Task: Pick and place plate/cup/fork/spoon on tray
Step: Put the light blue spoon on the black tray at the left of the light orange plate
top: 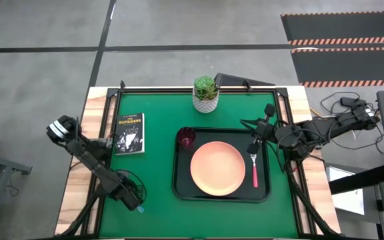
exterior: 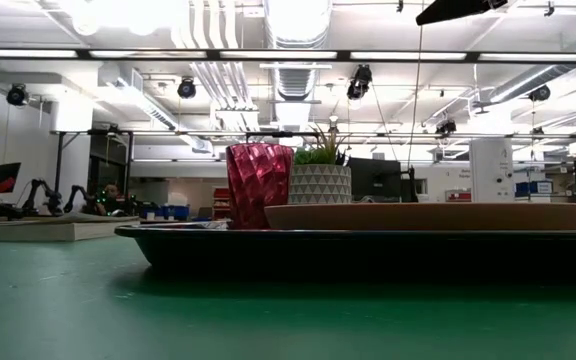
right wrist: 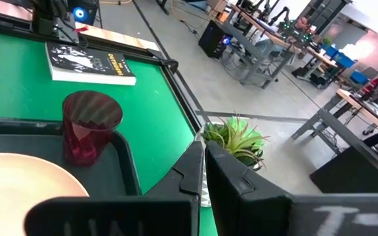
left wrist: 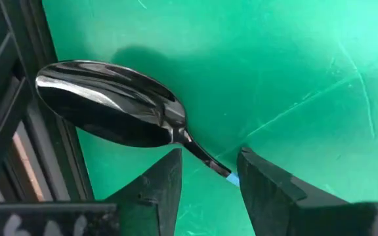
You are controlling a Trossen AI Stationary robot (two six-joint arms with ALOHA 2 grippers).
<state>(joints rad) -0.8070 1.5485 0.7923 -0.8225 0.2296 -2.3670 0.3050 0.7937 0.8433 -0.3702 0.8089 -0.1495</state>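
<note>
The left gripper (left wrist: 207, 172) sits low at the lower left of the high view, near the front left corner of the green mat (top: 155, 207). Its two dark fingers (left wrist: 159, 190) stand apart on either side of the spoon (left wrist: 113, 105) at the neck, where the silver bowl narrows into the light blue handle; whether the pads touch the metal cannot be told. The spoon lies on the mat beside the table's dark edge rail (only a speck of blue shows from above).

The right gripper (right wrist: 203, 167) hangs at the right of the high view, over the far right corner of the tray (top: 181, 190). Its fingers are pressed together with nothing between them.

Outward from there, the fork (top: 255, 167) lies inside the tray along its right side, tines toward the top of the frame, red-pink handle toward the bottom. The plate (top: 217, 169) fills the tray's middle, just left of the fork. The cup (top: 187, 138) stands upright in the tray's upper left corner, near the plate's rim.

Beyond the tray, a white pot with a green plant (top: 206, 93) stands at the top centre of the mat, and a small black book (top: 129, 133) lies flat to the tray's left.
</note>
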